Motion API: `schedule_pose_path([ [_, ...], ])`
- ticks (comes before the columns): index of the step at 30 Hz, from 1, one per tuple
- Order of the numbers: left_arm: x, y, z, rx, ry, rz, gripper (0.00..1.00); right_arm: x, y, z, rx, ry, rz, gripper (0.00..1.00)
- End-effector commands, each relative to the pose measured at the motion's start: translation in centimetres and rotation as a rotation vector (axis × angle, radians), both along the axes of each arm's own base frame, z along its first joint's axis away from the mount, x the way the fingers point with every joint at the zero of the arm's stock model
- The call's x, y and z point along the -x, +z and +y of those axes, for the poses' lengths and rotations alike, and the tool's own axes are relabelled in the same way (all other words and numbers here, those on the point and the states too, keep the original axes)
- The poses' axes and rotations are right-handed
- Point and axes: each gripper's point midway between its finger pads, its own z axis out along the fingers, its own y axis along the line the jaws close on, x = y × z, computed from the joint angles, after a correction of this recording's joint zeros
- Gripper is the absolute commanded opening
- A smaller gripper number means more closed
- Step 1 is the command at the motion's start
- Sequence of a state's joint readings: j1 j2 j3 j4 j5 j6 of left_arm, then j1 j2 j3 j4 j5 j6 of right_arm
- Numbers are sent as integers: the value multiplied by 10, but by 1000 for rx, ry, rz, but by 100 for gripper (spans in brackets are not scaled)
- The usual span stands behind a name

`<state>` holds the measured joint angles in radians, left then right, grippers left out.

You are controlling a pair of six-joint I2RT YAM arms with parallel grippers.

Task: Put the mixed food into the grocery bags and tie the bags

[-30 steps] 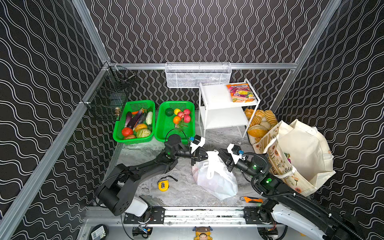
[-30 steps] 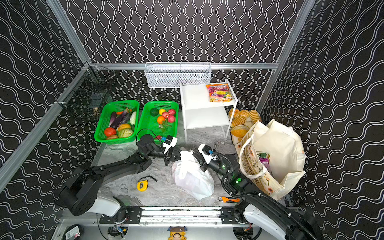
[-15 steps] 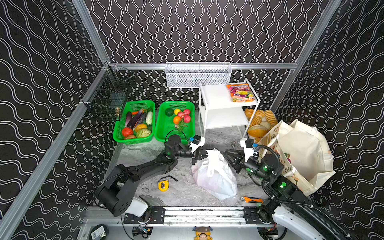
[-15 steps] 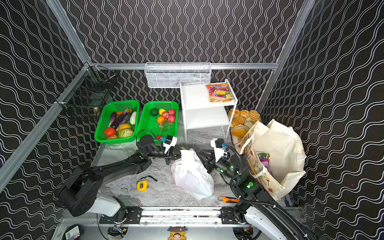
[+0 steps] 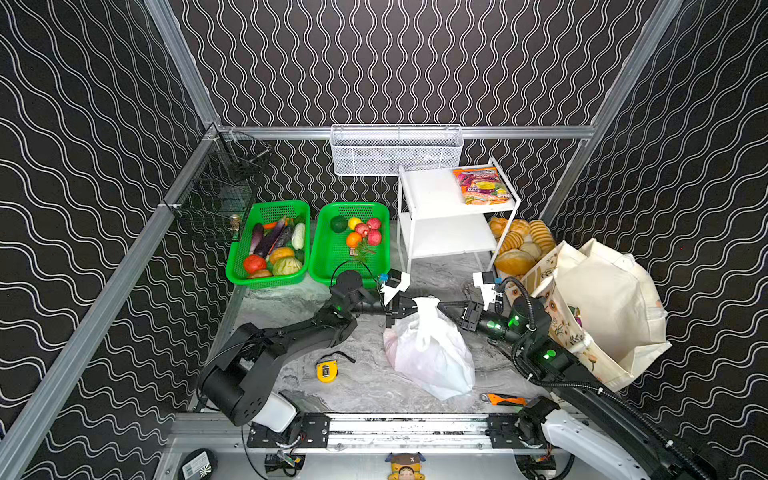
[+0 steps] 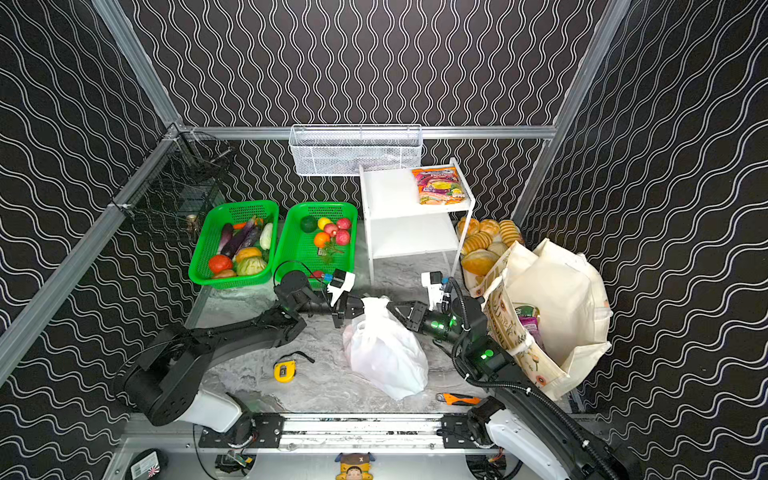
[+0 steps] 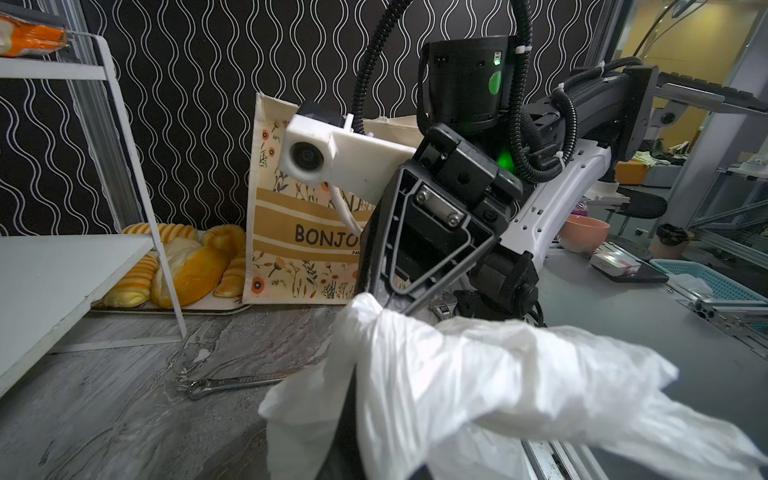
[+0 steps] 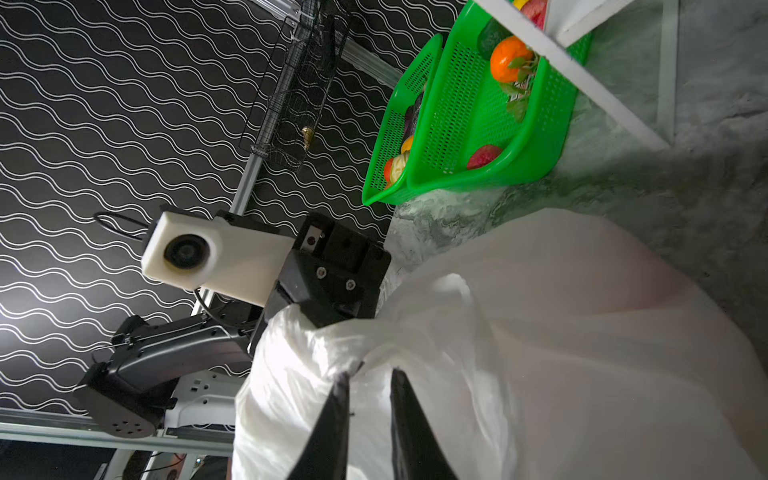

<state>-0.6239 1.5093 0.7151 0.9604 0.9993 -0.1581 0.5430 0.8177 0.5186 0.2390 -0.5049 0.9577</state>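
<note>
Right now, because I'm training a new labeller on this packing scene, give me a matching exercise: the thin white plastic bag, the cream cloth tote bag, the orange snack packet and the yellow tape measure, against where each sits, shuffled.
Things:
1. thin white plastic bag
2. cream cloth tote bag
3. orange snack packet
4. yellow tape measure

Places:
A. top shelf of the white rack
B. far right, next to the bread rolls
C. on the grey table, left of the plastic bag
D. middle of the table, its top bunched

Pairs: 1-D, 2-B, 3-A, 4-C.
</note>
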Motion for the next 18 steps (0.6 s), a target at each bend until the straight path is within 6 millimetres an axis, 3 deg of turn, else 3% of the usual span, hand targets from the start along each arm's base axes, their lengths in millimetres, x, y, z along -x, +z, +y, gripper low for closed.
schedule_pose_path([
  [1,2,8,0,28,-20,-19,0,2,19,6,-65,40,-19,21],
  [5,2,8,-1,30,-25,-15,0,4,25,12,-95,78,-19,23],
  [13,4,7,-1,18,-37,-13,0,-5,29,4,-123,5,-40,26],
  [18,5,7,-2,16,-42,-8,0,-9,32,7,-139,19,-32,24],
])
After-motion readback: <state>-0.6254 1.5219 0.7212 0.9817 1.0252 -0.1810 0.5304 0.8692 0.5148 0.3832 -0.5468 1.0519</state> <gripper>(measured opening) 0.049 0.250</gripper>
